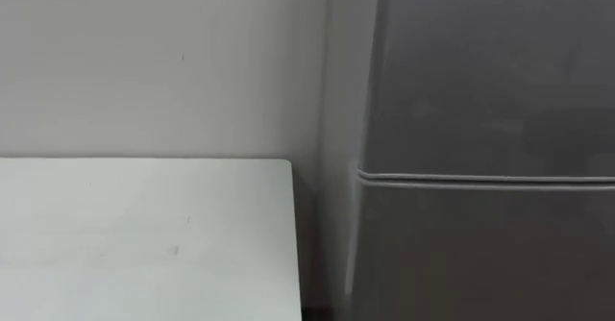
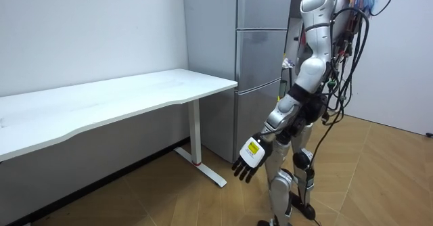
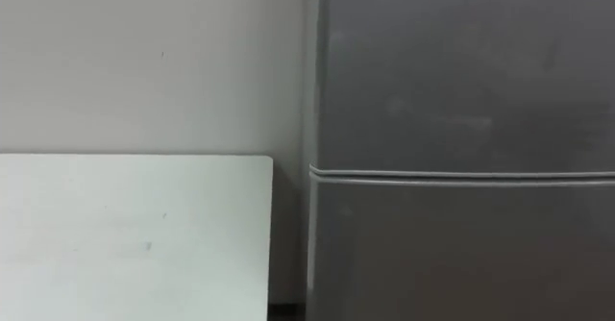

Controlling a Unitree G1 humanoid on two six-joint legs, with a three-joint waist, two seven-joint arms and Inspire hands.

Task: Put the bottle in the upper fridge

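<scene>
One fridge [image 1: 480, 119], one table [image 1: 144, 234]

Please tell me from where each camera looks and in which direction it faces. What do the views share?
Left eye view: on the robot's head, facing the wall, the white table's corner and the closed fridge.
Right eye view: beside it, facing the same way; the fridge's door seam sits further left.
Room view: stands off the robot's left side, sees part of the robot before the fridge, left hand hanging open.
Shared: all show table and fridge.
</scene>
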